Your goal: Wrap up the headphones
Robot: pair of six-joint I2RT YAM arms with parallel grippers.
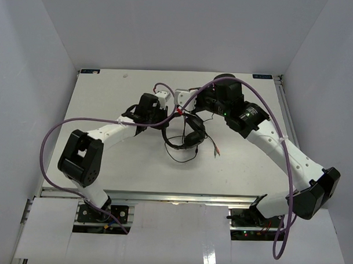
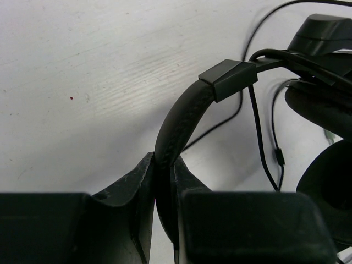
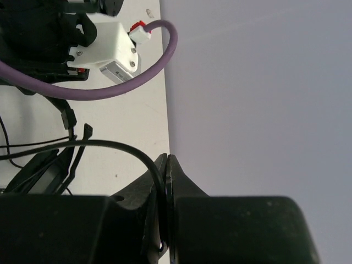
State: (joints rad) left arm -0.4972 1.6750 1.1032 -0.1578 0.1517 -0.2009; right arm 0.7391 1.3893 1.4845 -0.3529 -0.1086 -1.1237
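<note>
The black headphones (image 1: 191, 135) are held up over the middle of the white table. My left gripper (image 1: 164, 123) is shut on the padded headband (image 2: 181, 118), which rises from between its jaws in the left wrist view. The earcups (image 2: 324, 104) sit to the right of it there. My right gripper (image 1: 189, 108) is high above the headphones and is shut on the thin black cord (image 3: 110, 146), which arcs left from its jaws toward an earcup (image 3: 38, 170). More cord (image 1: 184, 160) loops loosely on the table, and its plug end (image 1: 217, 149) lies to the right.
Thick purple cables (image 1: 48, 139) arch over both arms. White walls (image 1: 34, 57) enclose the table on three sides. In the right wrist view the left arm's white wrist block (image 3: 107, 49) is close by, and the table's edge meets the wall (image 3: 247, 110).
</note>
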